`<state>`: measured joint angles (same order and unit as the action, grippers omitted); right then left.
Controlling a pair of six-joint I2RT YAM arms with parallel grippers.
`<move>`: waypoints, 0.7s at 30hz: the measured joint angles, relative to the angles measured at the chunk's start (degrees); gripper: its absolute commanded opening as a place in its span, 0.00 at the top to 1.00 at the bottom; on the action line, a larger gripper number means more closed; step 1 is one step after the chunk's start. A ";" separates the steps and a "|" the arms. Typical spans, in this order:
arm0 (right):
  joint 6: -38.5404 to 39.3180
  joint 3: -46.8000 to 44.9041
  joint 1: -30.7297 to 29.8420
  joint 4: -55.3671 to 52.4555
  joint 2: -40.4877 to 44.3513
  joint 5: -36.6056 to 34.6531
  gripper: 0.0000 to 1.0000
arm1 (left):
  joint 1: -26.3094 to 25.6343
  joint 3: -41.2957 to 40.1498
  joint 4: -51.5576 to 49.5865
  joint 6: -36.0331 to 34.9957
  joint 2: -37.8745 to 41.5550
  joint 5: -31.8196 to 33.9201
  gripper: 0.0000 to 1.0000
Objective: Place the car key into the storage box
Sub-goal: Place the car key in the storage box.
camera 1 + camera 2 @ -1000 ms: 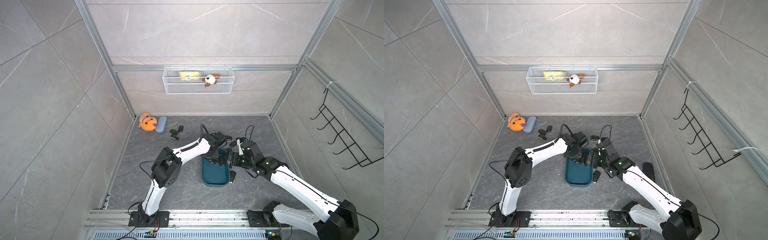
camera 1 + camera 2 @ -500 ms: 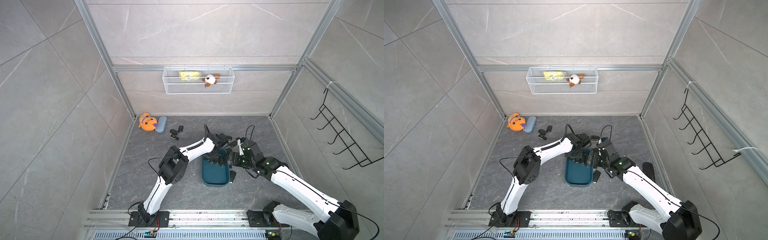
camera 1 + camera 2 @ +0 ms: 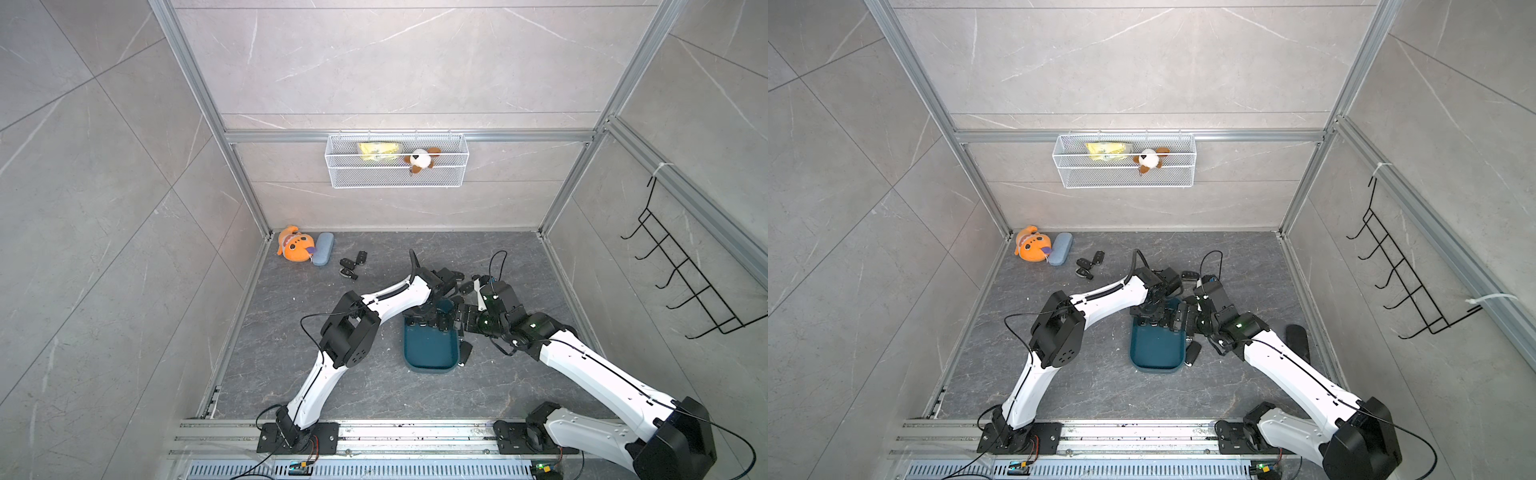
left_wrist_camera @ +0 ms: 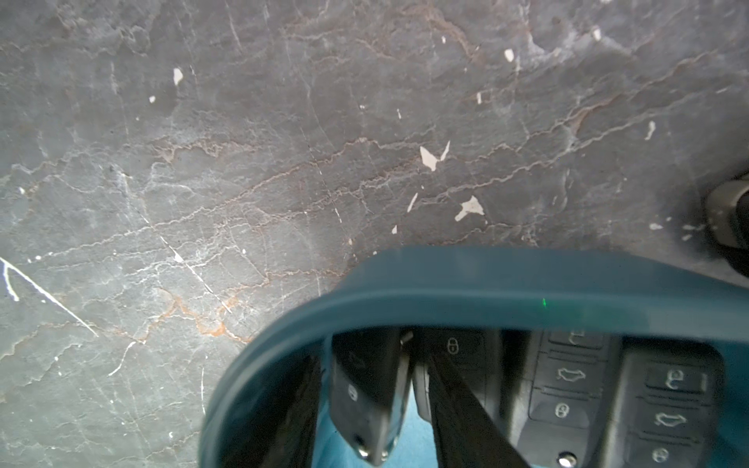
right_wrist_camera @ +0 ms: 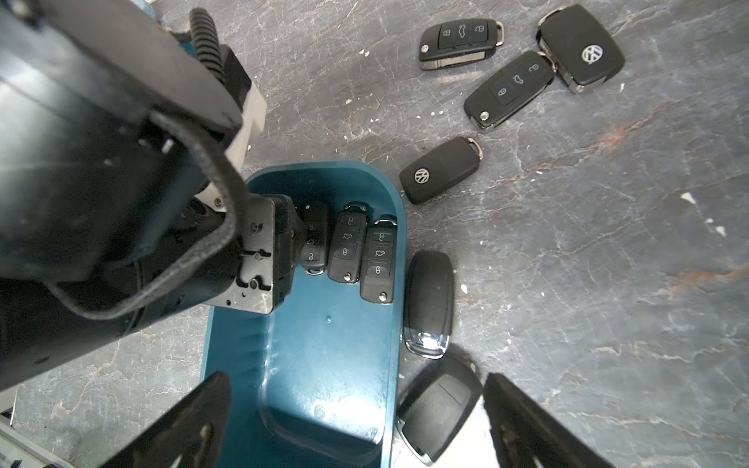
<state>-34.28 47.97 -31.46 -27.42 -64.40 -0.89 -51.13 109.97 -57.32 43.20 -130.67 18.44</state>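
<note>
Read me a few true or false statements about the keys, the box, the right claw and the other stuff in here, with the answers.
1. The box holds at least three keys. True.
2. The right claw is shut on a key. False: it is open and holds nothing.
3. The wire basket is empty. False: it holds a yellow packet and a small plush.
4. An orange plush lies beside the blue case. True.
5. Every key is in the box. False: loose keys lie on the floor.
</note>
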 measured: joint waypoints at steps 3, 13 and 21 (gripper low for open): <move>0.00 0.00 0.00 0.00 0.00 0.00 0.01 | 0.00 0.00 0.00 0.00 0.00 0.04 0.54; 0.00 0.00 0.11 0.00 -0.44 0.00 0.01 | 0.00 0.00 0.02 -0.09 0.00 0.02 0.56; 0.04 0.39 0.76 -0.13 -1.77 -0.02 0.01 | 0.00 -0.42 0.42 -0.09 1.14 0.00 0.43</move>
<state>-34.24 48.36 -30.70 -27.55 -66.17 -0.91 -51.13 109.56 -56.90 43.11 -129.54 18.44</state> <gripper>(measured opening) 0.992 0.519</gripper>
